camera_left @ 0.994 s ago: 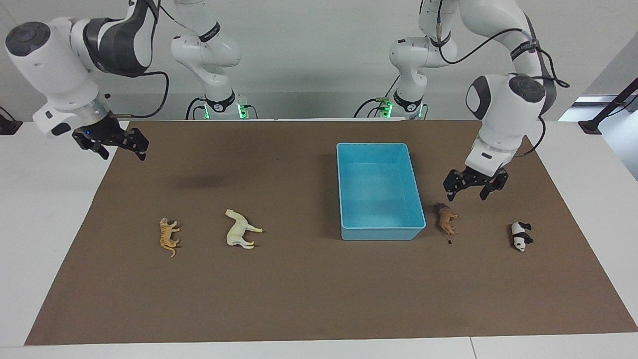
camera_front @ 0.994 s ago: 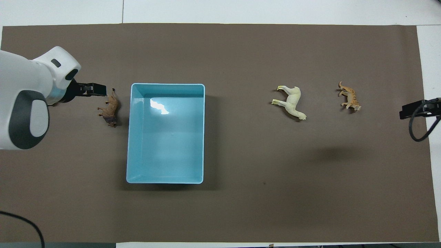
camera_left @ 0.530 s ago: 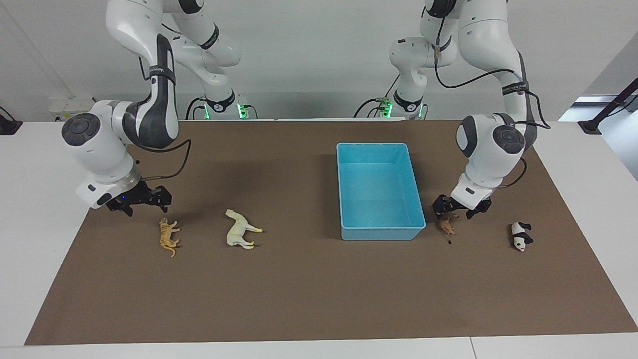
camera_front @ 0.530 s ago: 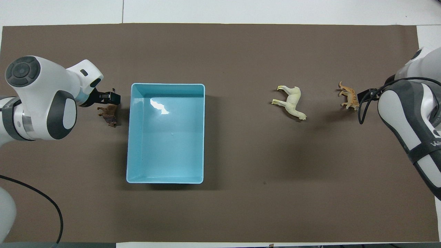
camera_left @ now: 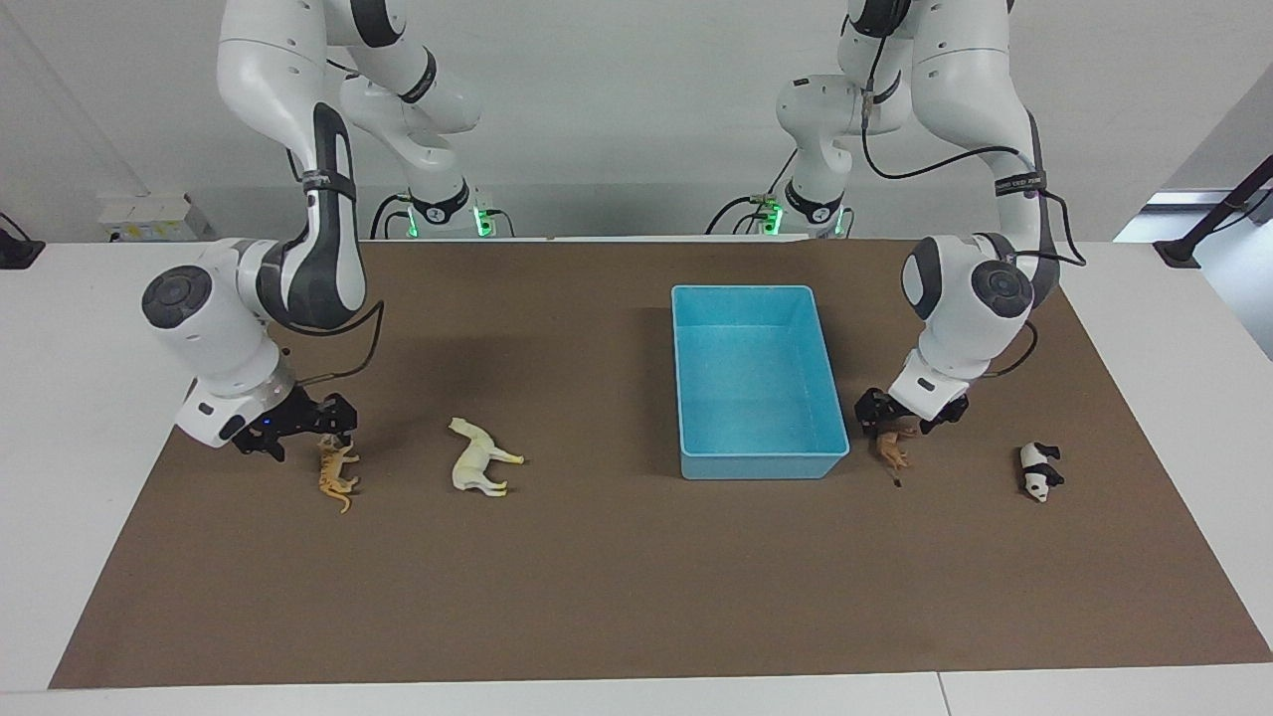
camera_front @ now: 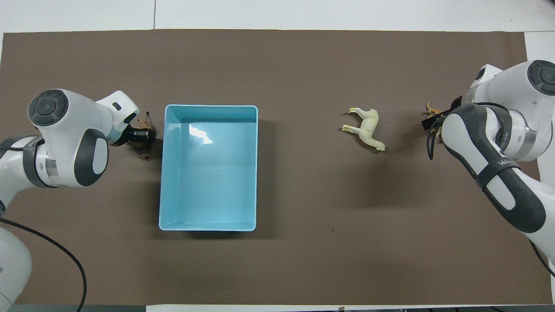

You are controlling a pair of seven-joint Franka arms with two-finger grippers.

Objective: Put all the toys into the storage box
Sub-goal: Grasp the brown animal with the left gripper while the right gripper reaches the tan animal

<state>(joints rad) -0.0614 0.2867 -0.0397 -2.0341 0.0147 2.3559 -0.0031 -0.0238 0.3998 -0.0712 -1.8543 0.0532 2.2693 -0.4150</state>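
Observation:
The light blue storage box (camera_left: 686, 398) (camera_front: 164, 173) stands empty on the mat. My left gripper (camera_left: 903, 426) (camera_front: 141, 135) is down on the brown lion (camera_left: 892, 449) (camera_front: 143, 154), which lies on the mat right beside the box. The panda (camera_left: 1037, 469) lies farther toward the left arm's end of the table; the left arm hides it in the overhead view. My right gripper (camera_left: 310, 441) (camera_front: 431, 123) is open and low over the head end of the orange tiger (camera_left: 336, 475) (camera_front: 431, 112). Between the tiger and the box lies the cream horse (camera_left: 479, 462) (camera_front: 367, 130).
A brown mat (camera_left: 636, 597) covers most of the white table, and all the toys and the box rest on it. Both arms bend low over the two ends of the mat.
Both arms have come down from above the mat. The left gripper sank onto the lion; the right gripper swung in from the mat's edge to the tiger.

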